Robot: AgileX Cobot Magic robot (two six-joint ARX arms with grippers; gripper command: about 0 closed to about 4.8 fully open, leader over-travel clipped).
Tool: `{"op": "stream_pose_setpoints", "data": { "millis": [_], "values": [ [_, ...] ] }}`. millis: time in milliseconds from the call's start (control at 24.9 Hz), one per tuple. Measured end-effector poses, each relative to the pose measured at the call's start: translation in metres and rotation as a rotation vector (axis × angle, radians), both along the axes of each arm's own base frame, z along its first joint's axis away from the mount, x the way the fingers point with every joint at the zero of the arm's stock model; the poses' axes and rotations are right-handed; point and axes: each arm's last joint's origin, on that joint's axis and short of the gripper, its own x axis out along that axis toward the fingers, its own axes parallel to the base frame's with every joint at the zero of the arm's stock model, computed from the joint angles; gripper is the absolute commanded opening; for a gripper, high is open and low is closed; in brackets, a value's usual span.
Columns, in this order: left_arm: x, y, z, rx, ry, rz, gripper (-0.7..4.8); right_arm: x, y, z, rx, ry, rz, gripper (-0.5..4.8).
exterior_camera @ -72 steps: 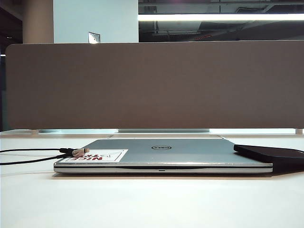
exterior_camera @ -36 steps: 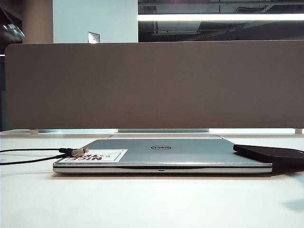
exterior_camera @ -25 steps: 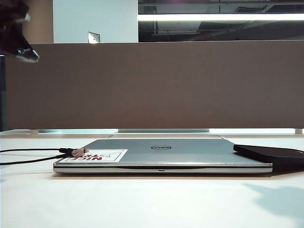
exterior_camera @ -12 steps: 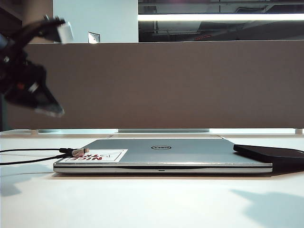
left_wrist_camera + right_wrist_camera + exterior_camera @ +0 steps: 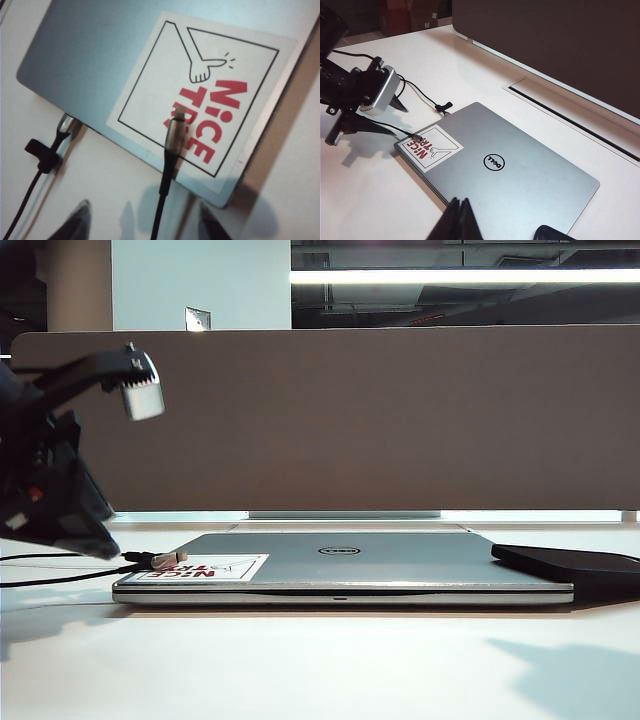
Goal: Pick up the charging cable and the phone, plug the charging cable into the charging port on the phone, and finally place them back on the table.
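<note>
The left gripper (image 5: 142, 225) is held wide apart just above the white worktop (image 5: 320, 660), at the sticker corner of the closed silver Dell laptop (image 5: 340, 565). Between its fingertips (image 5: 75, 222) the charging cable (image 5: 165, 170) is seen, its silvery plug resting on the red-and-white sticker (image 5: 200, 95); nothing is gripped. A second black cable (image 5: 42, 165) is seen at the laptop's edge beside it. The black phone (image 5: 570, 565) lies at the laptop's opposite corner, overlapping its edge. The right gripper (image 5: 460, 220) is pressed together and empty, raised above the laptop's near edge, well apart from the phone (image 5: 555, 233). A grey-brown partition (image 5: 330, 420) stands behind.
</note>
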Motion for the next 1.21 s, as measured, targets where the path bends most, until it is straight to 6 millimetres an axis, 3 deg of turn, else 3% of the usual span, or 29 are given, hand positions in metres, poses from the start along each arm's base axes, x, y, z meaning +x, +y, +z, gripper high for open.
{"op": "stream_pose_setpoints", "data": {
  "millis": [282, 603, 643, 1207],
  "values": [
    [0.011, -0.004, -0.014, 0.015, 0.002, -0.011, 2.68, 0.000, 0.000, 0.000, 0.000, 0.000, 0.000, -0.05],
    [0.013, 0.000, -0.014, 0.033, -0.013, -0.011, 2.61, 0.000, 0.000, 0.000, 0.001, -0.001, 0.000, -0.05],
    [0.014, 0.002, -0.014, 0.033, -0.013, -0.001, 2.36, 0.000, 0.000, 0.000, 0.000, 0.000, 0.000, -0.05],
    [0.017, 0.004, -0.019, 0.039, 0.002, 0.011, 2.47, 0.000, 0.000, 0.000, 0.002, -0.002, 0.000, -0.05]
  ]
}}
